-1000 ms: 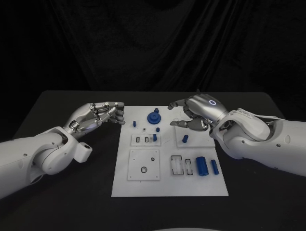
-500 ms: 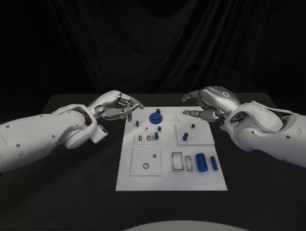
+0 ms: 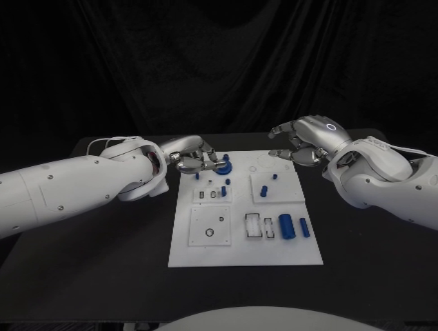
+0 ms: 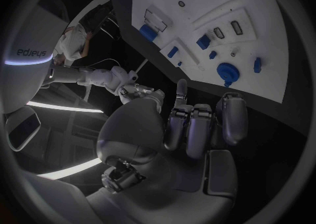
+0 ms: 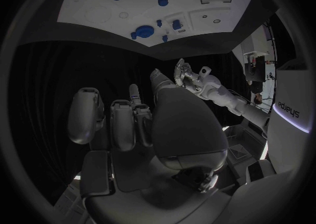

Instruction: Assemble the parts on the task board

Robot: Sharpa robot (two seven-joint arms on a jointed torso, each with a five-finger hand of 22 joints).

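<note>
- The left robot hand hangs at the far left corner of the task board, fingers curled in. From the left wrist view nothing seems to sit in them, so it reads as clenched on nothing.
- The right robot hand hovers off the far right corner of the board, fingers bent and apart, with nothing visibly in them either, so it looks released.
- Just beside the left robot hand's fingertips, toward the board's middle, sits the round blue part with a stub on top. That's the nearest piece to either hand, and the left is clearly the closer one.
- A bit nearer the robot are small blue pegs: one by the slotted plate and two on the raised square on the right side.
- Down at the near right of the board lie the fat blue cylinder and a thinner blue rod, side by side. Their long axes run from the robot's side to the far side, and both are well apart from the two hands.
- Guessing here: if the round part goes next, it's a short inward reach for the left hand. The cylinders would be an easier pull-back for the right arm.
- The black tabletop carries the whole board.
</note>
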